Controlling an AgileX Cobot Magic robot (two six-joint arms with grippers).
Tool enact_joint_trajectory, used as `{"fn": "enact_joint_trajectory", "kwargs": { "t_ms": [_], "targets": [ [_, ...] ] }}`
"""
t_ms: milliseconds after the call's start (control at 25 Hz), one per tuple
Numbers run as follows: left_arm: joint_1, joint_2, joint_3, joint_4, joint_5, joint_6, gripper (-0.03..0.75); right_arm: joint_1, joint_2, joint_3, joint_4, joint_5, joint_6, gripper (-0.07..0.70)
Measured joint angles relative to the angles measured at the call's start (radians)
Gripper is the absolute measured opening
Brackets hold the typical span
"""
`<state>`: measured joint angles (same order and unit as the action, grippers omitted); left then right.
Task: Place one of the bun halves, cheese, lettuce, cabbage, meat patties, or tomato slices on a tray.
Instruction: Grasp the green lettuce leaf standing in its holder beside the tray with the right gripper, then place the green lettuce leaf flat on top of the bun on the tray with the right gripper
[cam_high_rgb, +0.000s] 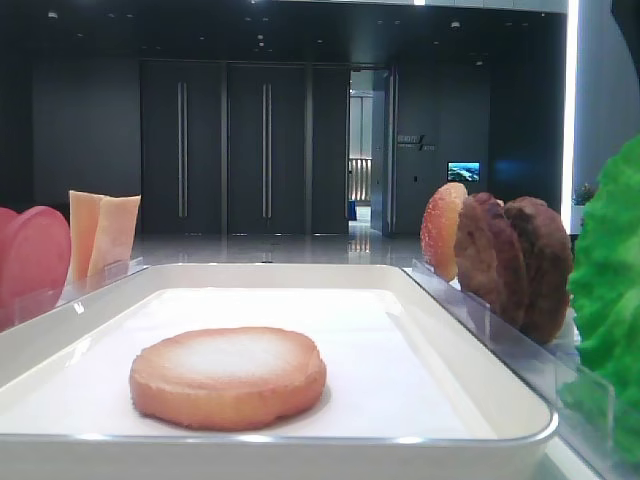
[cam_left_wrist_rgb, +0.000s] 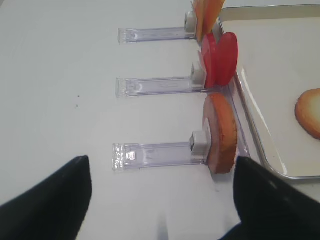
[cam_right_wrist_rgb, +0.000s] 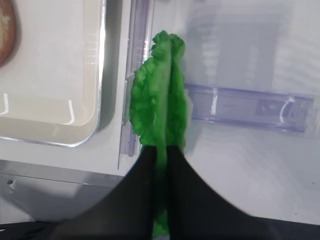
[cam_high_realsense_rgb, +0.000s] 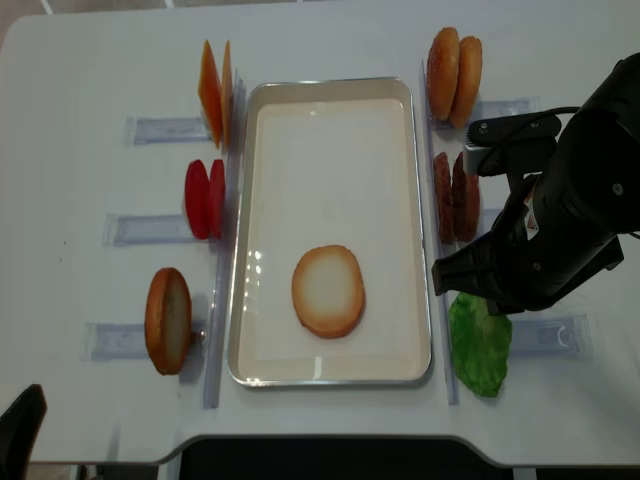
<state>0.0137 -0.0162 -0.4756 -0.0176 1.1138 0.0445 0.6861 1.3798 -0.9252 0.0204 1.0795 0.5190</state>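
Note:
The bright green lettuce (cam_right_wrist_rgb: 160, 100) stands edge-on just right of the white tray (cam_right_wrist_rgb: 95, 75), and my right gripper (cam_right_wrist_rgb: 161, 147) is shut on its upper part. From above, the right arm hangs over this lettuce (cam_high_realsense_rgb: 480, 345) by the tray's (cam_high_realsense_rgb: 420, 220) front right corner. One pale-faced bun half (cam_high_realsense_rgb: 328, 290) lies flat in the tray. My left gripper (cam_left_wrist_rgb: 161, 162) is open and holds nothing. It hovers over bare table left of an upright bun half (cam_left_wrist_rgb: 220, 132).
Left of the tray, clear holders carry cheese (cam_high_realsense_rgb: 215, 90), tomato slices (cam_high_realsense_rgb: 203, 197) and a bun half (cam_high_realsense_rgb: 167, 320). On the right stand two bun halves (cam_high_realsense_rgb: 453, 72) and meat patties (cam_high_realsense_rgb: 455, 195). A clear holder rail (cam_right_wrist_rgb: 245, 107) lies right of the lettuce.

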Motion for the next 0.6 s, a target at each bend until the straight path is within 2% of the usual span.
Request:
{"fn": "enact_joint_trajectory", "kwargs": {
  "t_ms": [320,600],
  "targets": [
    [0.0,0.0,0.0,0.0,0.0,0.0,0.692,0.0,0.0,-0.036,0.028,0.038,0.009,0.017],
    [0.0,0.0,0.0,0.0,0.0,0.0,0.692,0.0,0.0,-0.137,0.035,0.131,0.013,0.017]
  ]
}}
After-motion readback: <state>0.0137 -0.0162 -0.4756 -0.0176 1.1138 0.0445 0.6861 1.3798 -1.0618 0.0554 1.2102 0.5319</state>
